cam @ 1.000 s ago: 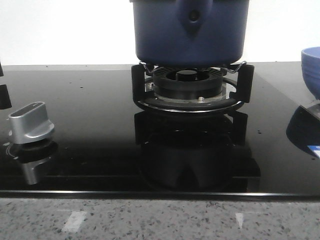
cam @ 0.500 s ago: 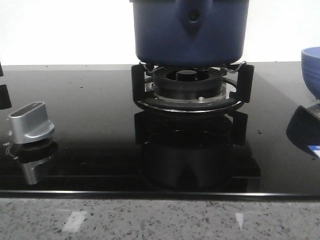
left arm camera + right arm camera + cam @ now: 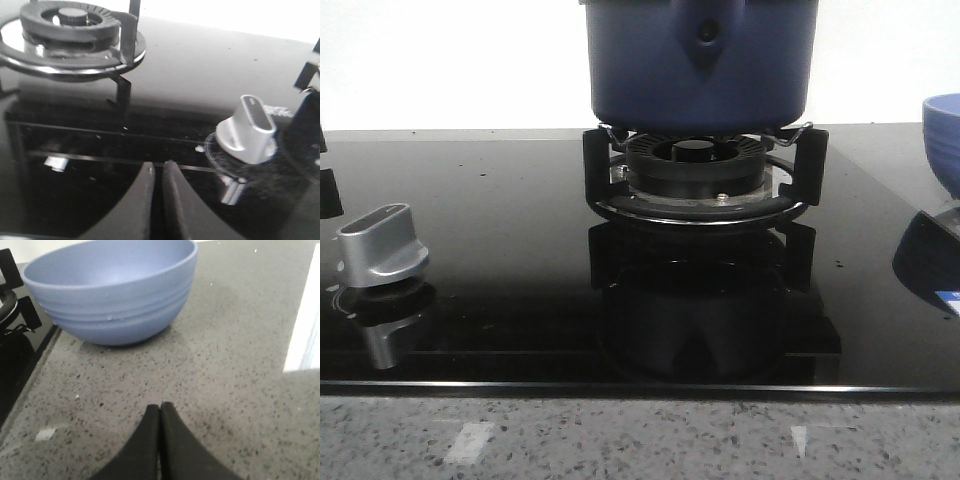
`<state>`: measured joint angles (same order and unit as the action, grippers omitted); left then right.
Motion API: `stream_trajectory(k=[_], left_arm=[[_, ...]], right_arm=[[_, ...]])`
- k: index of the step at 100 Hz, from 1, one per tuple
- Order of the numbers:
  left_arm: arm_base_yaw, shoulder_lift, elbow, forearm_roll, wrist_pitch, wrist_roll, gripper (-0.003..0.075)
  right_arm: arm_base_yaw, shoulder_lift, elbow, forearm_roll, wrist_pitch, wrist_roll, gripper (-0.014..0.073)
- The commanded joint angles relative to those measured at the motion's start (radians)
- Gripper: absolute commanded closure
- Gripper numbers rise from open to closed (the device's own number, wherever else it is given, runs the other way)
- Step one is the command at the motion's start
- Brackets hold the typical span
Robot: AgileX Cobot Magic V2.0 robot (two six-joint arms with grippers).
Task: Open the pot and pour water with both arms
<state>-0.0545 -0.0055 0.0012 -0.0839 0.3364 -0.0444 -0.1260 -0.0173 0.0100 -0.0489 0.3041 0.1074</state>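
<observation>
The dark navy-blue pot (image 3: 700, 65) sits on the burner stand (image 3: 705, 190) at the back centre of the black glass hob; its triangular handle mount with a round hole faces me, and its top is cut off by the frame edge. My left gripper (image 3: 157, 167) is shut and empty, low over the black hob near the silver knob (image 3: 247, 131). My right gripper (image 3: 159, 407) is shut and empty over the speckled counter (image 3: 225, 370), a short way from the light blue bowl (image 3: 112, 287). Neither gripper shows in the front view.
The silver knob (image 3: 382, 245) stands at the hob's left. The light blue bowl (image 3: 942, 140) is at the right edge on the counter. A second burner ring (image 3: 70, 35) shows in the left wrist view. The speckled counter edge (image 3: 640, 440) runs along the front.
</observation>
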Motion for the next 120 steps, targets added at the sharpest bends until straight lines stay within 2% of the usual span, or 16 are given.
stream_trajectory(k=[1,11,23,28,42,65,77,92,111,120], left_arm=[[-0.007,-0.025,0.032,0.039,-0.079,-0.009,0.0740],[-0.007,-0.025,0.032,-0.078,-0.178,-0.011,0.0740],[-0.007,-0.025,0.032,-0.490,-0.331,-0.011,0.0740],[-0.007,-0.025,0.032,-0.615,-0.361,-0.011,0.0740],[-0.007,-0.025,0.032,-0.774,-0.384,-0.011,0.0740],[-0.007,-0.025,0.025,-0.838,-0.382,-0.011,0.0740],[-0.008,-0.025,-0.018,-0.813,-0.336,-0.007,0.0740],[-0.008,-0.011,-0.148,-0.668,-0.186,0.079,0.0740],[-0.008,0.078,-0.330,-0.627,-0.048,0.386,0.0740],[-0.008,0.154,-0.389,-0.627,-0.018,0.469,0.0739]], right_arm=[[-0.007,-0.011,0.027,-0.013,-0.153,-0.007,0.0663],[-0.007,-0.011,0.027,0.103,-0.304,-0.007,0.0663],[-0.007,-0.011,0.027,0.250,-0.430,-0.007,0.0663],[-0.007,-0.011,0.027,0.289,-0.461,-0.007,0.0663],[-0.007,-0.011,0.027,0.408,-0.507,-0.007,0.0663],[-0.007,-0.011,0.019,0.598,-0.524,-0.007,0.0663],[-0.007,-0.011,-0.048,0.609,-0.399,-0.007,0.0663],[-0.007,0.052,-0.206,0.553,-0.132,-0.080,0.0663],[-0.007,0.215,-0.449,0.433,0.132,-0.230,0.0663],[0.015,0.250,-0.517,0.348,0.139,-0.238,0.0663]])
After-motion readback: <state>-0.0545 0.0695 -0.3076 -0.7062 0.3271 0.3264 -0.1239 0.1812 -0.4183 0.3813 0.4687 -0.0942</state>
